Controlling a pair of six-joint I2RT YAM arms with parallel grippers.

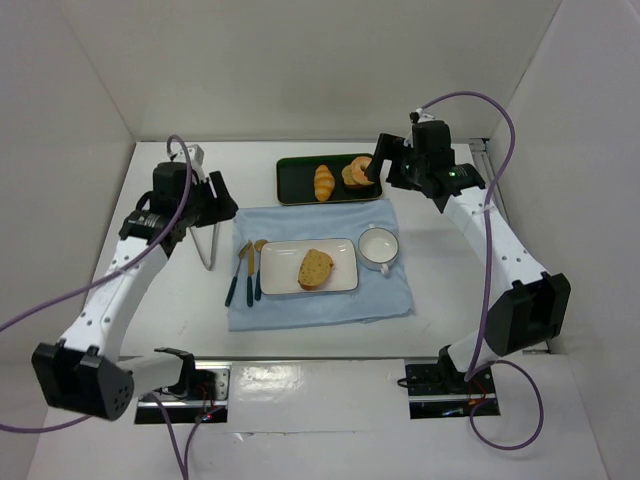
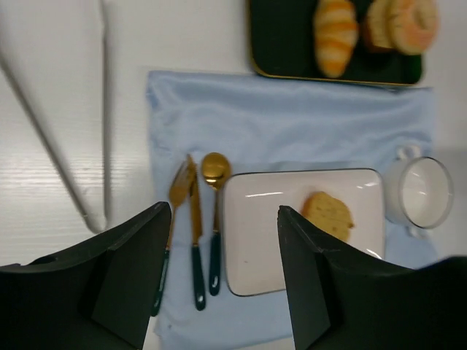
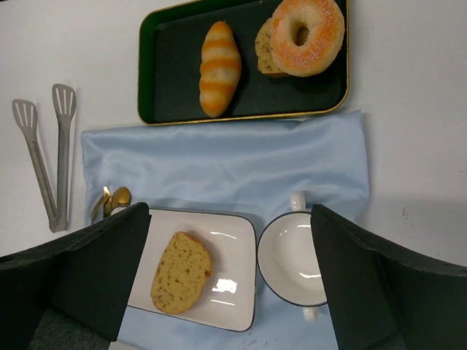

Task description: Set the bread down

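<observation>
Bread on the plate, both hands standing off: the bread point(image 1: 315, 268) is lying flat, crumb face up, on the right half of a white rectangular plate point(image 1: 280, 272). The plate is sitting on a pale blue cloth point(image 1: 320, 305) spread over the white tabletop point(image 1: 440, 290). Neither hand is touching the slice.

The left hand point(image 2: 222, 215) is hovering to the plate's left, above the metal tongs point(image 3: 63, 102) lying on the bare tabletop. Its fingers are spread wide and holding nothing. The right hand point(image 3: 230, 211) is hanging beyond the plate's far right corner, over the right end of a dark green tray point(image 3: 171, 80). It too is gaping wide, with nothing between its fingers.

Just left of the plate, a fork point(image 2: 177, 193), knife point(image 2: 195, 240) and spoon point(image 2: 216, 169) with gold heads and dark teal handles are lying side by side on the cloth. Just right of the plate, a white cup point(image 3: 277, 240) is standing upright on the same cloth.

Beyond the plate, at the cloth's far edge, the tray is carrying a striped croissant point(image 3: 220, 68). To the croissant's right, a sugared doughnut point(image 3: 325, 36) is resting on another baked piece that is mostly hidden beneath it.
</observation>
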